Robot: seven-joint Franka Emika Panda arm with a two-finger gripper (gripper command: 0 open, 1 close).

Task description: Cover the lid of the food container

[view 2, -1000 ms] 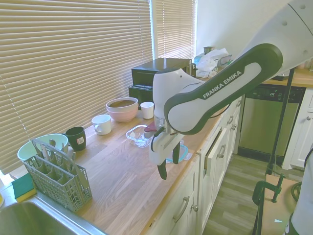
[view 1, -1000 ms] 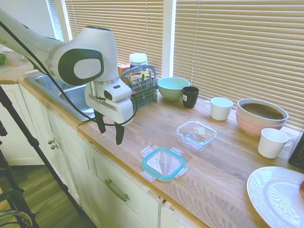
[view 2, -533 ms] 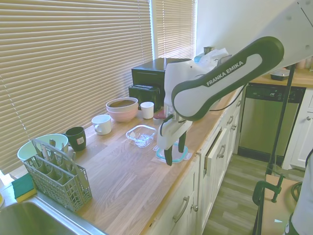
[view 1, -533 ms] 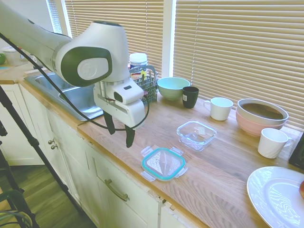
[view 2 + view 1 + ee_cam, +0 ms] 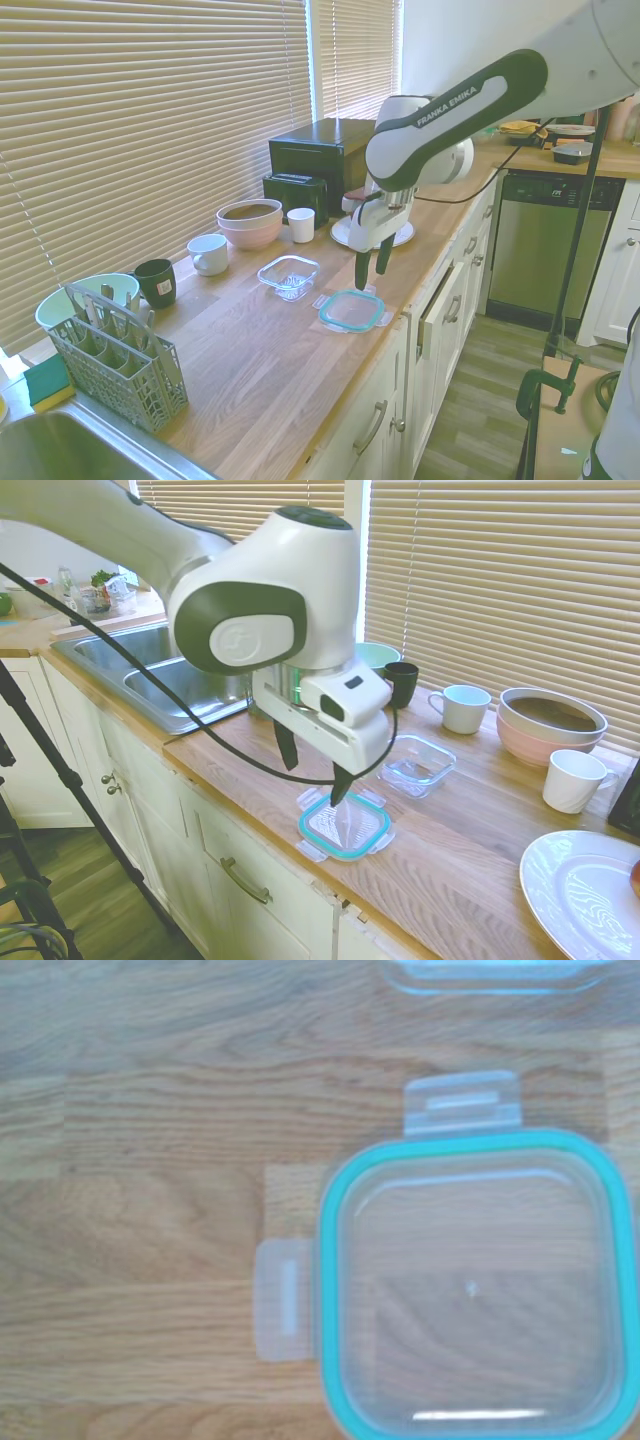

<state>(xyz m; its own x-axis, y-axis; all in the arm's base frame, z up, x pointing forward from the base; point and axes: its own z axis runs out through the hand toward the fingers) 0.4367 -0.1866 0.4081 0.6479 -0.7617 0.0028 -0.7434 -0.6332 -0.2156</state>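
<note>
On a wooden kitchen counter, we see the gripper hanging just above the lid, its two dark fingers spread apart and gripping nothing. In the second exterior view the gripper points straight down, with its fingertips short of the lid and clear of it.

The lid lies flat right below the gripper, close to the counter's front edge. Its teal rim and clear snap flaps show sharply in the wrist view, where the lid fills much of the frame over the wood grain. The food container stands open just past the lid, on the window side of the gripper; the two are near each other but apart. Only a sliver of the food container shows at the edge of the wrist view.

Farther from the gripper, along the blinds, we see a black mug, a white mug, a pink bowl and a second white cup. A white plate sits at the far end of the counter. The steel sink lies behind the arm, well away from the lid. In the second exterior view, a grey cutlery basket stands near the sink, well apart from the gripper.
</note>
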